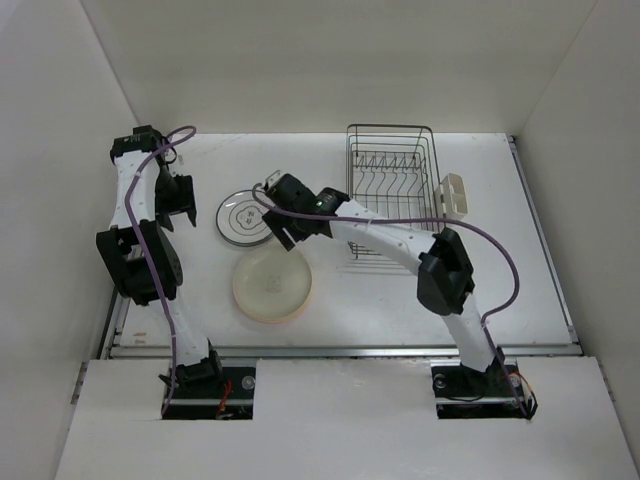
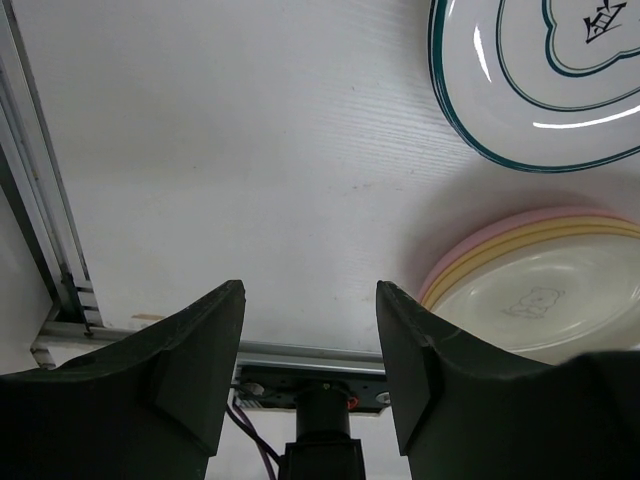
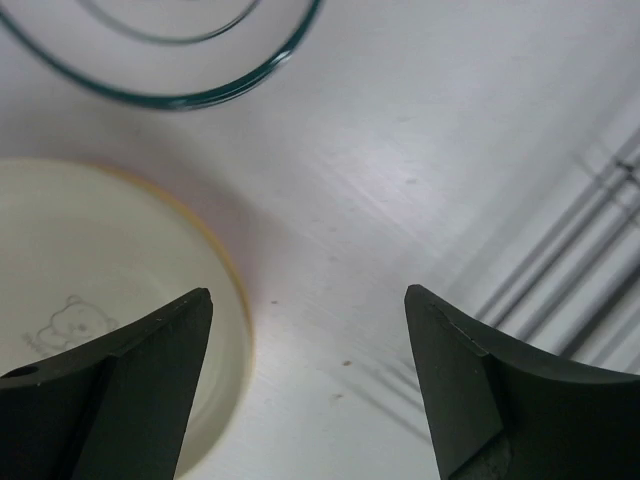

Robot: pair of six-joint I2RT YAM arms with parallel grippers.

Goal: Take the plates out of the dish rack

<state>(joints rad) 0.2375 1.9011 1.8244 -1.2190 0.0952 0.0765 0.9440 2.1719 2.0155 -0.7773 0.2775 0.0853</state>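
The dark wire dish rack (image 1: 390, 168) stands at the back right, and I see no plates in its slots. A white plate with dark rings (image 1: 243, 218) (image 2: 530, 90) (image 3: 160, 50) lies flat on the table left of the rack. In front of it sits a stack with a cream plate (image 1: 272, 285) (image 2: 540, 300) (image 3: 90, 260) on top and yellow and pink rims (image 2: 495, 238) below. My right gripper (image 1: 293, 235) (image 3: 308, 300) hangs open and empty over the table between the two. My left gripper (image 1: 175, 205) (image 2: 310, 300) is open and empty, left of the plates.
A small cream slotted cup holder (image 1: 456, 193) is fixed to the rack's right side. White walls enclose the table on three sides. A metal rail (image 2: 300, 352) runs along the near edge, and another along the left edge (image 2: 40, 200).
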